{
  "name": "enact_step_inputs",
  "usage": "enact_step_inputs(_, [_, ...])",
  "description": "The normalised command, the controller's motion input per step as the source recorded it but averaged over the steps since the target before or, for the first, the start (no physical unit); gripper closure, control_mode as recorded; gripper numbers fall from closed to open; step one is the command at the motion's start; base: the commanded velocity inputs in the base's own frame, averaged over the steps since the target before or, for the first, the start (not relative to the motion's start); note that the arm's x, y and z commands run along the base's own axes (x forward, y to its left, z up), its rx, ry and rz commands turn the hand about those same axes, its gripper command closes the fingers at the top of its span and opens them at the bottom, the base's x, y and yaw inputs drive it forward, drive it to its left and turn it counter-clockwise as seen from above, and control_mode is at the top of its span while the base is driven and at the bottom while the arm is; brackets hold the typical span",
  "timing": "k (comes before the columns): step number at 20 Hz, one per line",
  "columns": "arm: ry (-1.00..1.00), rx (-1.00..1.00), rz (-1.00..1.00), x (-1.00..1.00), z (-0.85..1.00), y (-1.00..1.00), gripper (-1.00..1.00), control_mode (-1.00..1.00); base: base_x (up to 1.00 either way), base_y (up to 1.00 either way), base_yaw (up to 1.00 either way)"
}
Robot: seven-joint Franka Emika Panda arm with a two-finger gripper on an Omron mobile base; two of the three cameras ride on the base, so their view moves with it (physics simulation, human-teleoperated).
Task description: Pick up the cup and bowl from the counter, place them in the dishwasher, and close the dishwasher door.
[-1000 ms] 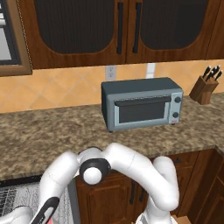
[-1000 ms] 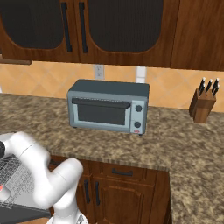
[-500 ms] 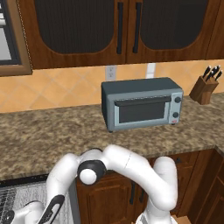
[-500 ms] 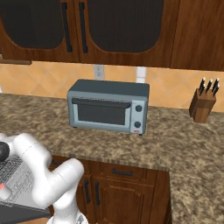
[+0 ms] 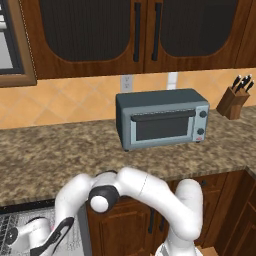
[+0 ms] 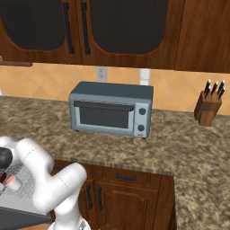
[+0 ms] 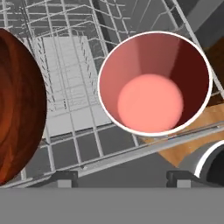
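Observation:
In the hand view I look straight down into the white cup, which has a pinkish-red inside and stands upright in the dishwasher's pale grey wire rack. The dark red bowl sits in the same rack just left of it. My gripper is open, its fingertips spread wide with nothing between them, just short of the cup. In the right base view the cup shows small beside my forearm, above the lowered dishwasher door. In the left base view my hand hangs low over the rack.
The speckled granite counter carries a blue-grey toaster oven and a knife block at the far right. Dark wooden cabinets hang above and stand below. My own elbow bends over the counter's front edge.
My arm has shifted only slightly over the rack. The cup is no longer where it was.

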Motion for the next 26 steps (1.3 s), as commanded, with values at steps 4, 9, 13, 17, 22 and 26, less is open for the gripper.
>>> enact_step_inputs(4, [-0.24,-0.13,0.0,0.75,0.0,0.0,-1.0,-1.0,0.0,0.0,0.0])
enact_step_inputs(9, [-0.01,-0.13,0.0,-0.03,0.27,0.23,-1.0,-1.0,0.0,0.0,0.0])
enact_step_inputs(13, [0.0,-0.13,0.0,-0.62,0.94,0.25,-1.0,-1.0,0.0,0.0,0.0])
enact_step_inputs(17, [0.01,-0.06,-0.02,-0.98,0.62,0.14,-1.0,-1.0,0.0,0.0,0.0])
enact_step_inputs(22, [0.03,-0.05,-0.02,-0.99,0.65,0.05,-1.0,-1.0,0.0,0.0,0.0])
enact_step_inputs(26, [0.16,0.03,-0.02,-1.0,1.0,-0.03,-1.0,-1.0,0.0,0.0,0.0])
